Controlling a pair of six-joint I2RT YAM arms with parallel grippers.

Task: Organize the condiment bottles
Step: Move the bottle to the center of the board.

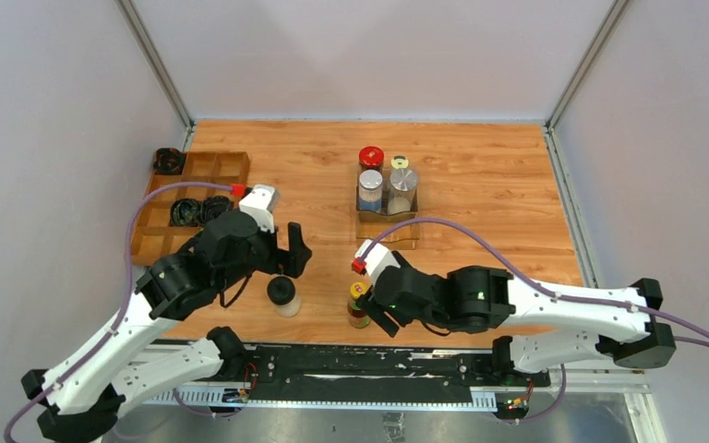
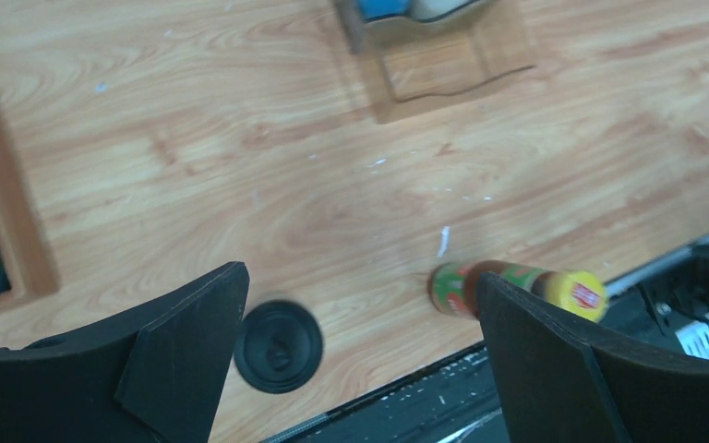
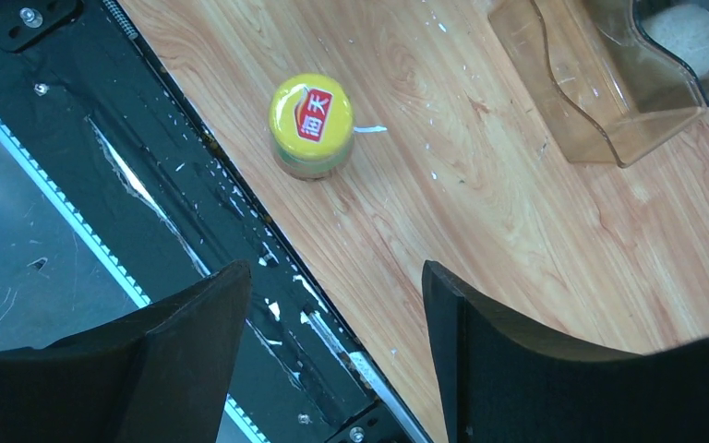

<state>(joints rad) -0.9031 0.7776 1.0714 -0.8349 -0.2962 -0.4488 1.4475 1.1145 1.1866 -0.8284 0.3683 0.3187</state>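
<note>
A yellow-capped brown sauce bottle (image 1: 358, 305) stands upright near the table's front edge. My right gripper (image 1: 376, 314) hovers just right of it. In the right wrist view the bottle (image 3: 311, 125) is ahead of the right gripper (image 3: 334, 268), which is open with nothing between its fingers. A black-capped jar (image 1: 282, 293) stands to the left, just below my open left gripper (image 1: 297, 254). The left wrist view shows the left gripper (image 2: 360, 274) open, the black cap (image 2: 277, 346) by its left finger and the sauce bottle (image 2: 457, 288) partly behind its right finger. Several other jars, one red-lidded (image 1: 371, 157), sit in a clear rack (image 1: 388, 231).
A wooden compartment tray (image 1: 162, 217) at the left holds black coiled bundles (image 1: 187, 212). The clear rack's empty front slot shows in the wrist views (image 2: 443, 74) (image 3: 591, 101). A black rail (image 1: 351, 360) runs along the near table edge, close to both loose bottles.
</note>
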